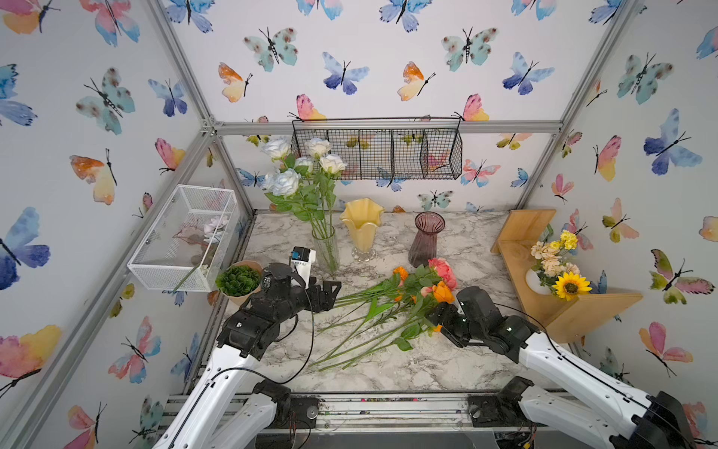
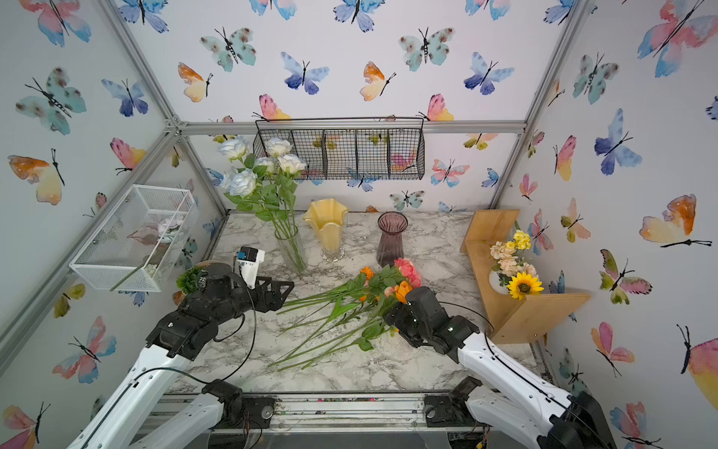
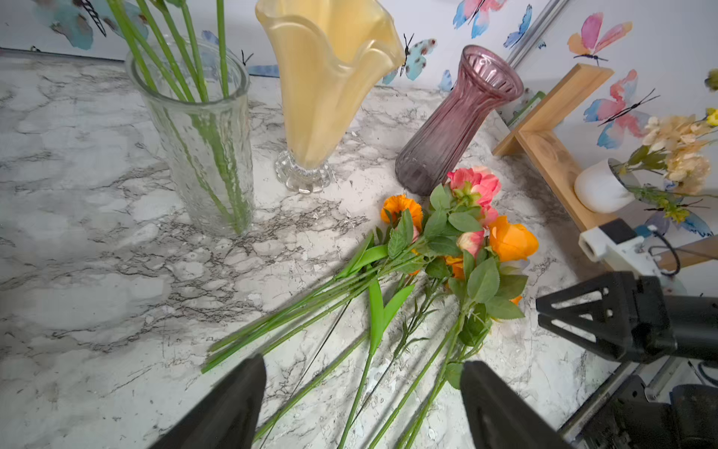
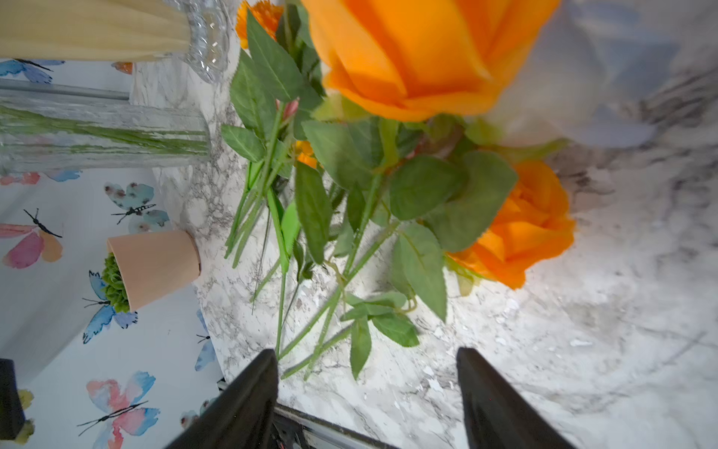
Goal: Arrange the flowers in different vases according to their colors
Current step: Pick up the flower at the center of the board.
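1. I see the left gripper [image 1: 331, 294] open at the stem ends.
2. White roses [image 1: 287, 180] stand in the clear vase [image 1: 325, 245], far left.
3. Yellow vase [image 1: 362, 225], purple vase [image 1: 425, 241]: far centre.
4. Pink and orange flowers [image 1: 408, 295] lie on the table [image 1: 388, 369], centre.
5. Right gripper [image 4: 367, 357] open, beside the orange blooms.

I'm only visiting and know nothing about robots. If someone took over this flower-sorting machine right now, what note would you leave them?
Left gripper: open, empty, above the loose stems.
Right gripper: open, empty, by the flower heads of the pile.
Done: the white roses stand in the clear vase.
The yellow vase and purple vase are upright and look empty.
Left: the pink flowers and orange flowers lie mixed on the table. Each colour needs its own empty vase.
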Robot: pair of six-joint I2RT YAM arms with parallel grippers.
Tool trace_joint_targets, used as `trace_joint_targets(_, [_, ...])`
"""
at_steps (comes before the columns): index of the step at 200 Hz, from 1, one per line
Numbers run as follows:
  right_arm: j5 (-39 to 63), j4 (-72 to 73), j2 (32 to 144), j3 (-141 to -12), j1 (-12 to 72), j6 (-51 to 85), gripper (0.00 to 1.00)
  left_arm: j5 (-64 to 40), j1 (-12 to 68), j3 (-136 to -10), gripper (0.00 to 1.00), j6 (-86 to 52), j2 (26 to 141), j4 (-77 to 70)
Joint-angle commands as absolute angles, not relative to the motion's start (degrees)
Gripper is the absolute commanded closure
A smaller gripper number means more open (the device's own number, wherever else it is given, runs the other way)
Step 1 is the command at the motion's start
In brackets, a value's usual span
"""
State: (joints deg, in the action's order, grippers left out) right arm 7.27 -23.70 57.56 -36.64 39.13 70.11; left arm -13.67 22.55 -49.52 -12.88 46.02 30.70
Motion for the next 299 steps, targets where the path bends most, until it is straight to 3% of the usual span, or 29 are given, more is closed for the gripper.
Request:
trace_joint_targets(1, [2.0,-24.0,59.1,-40.6,39.6,66.9,0.32,-18.1,22.9,-48.9,0.16,-12.9,46.1,30.7])
trace_joint_targets(16, [1.5,-24.7,61.4,-42.4,39.7,65.6,0.41,-20.6,22.9,-47.0,0.16,-14.1,46.2,29.5])
trace_joint_targets(62, [-3.6,-27.5,65.8,-46.3,39.6,63.1,0.46,-20.8,24.0,-46.4,0.16,-16.4,46.5,28.3])
trace_joint_targets(130, [-1.9,-20.3,70.8,-42.2,39.6,65.9,0.73,-17.2,25.8,-43.6,0.17,-18.0,45.4,26.9])
trace_joint_targets(176, [-0.6,-19.0,76.0,-43.1,39.6,65.7,0.8,-17.1,25.8,-43.5,0.17,-18.0,45.5,26.6])
trace_joint_targets(246, [-1.0,-15.7,80.7,-43.7,39.6,65.2,0.8,-16.6,25.7,-43.4,0.17,-18.1,45.5,26.6])
trace_joint_targets(299, [-1.4,-14.3,83.6,-44.6,39.6,65.1,0.78,-16.2,25.7,-43.3,0.09,-18.2,45.4,26.6])
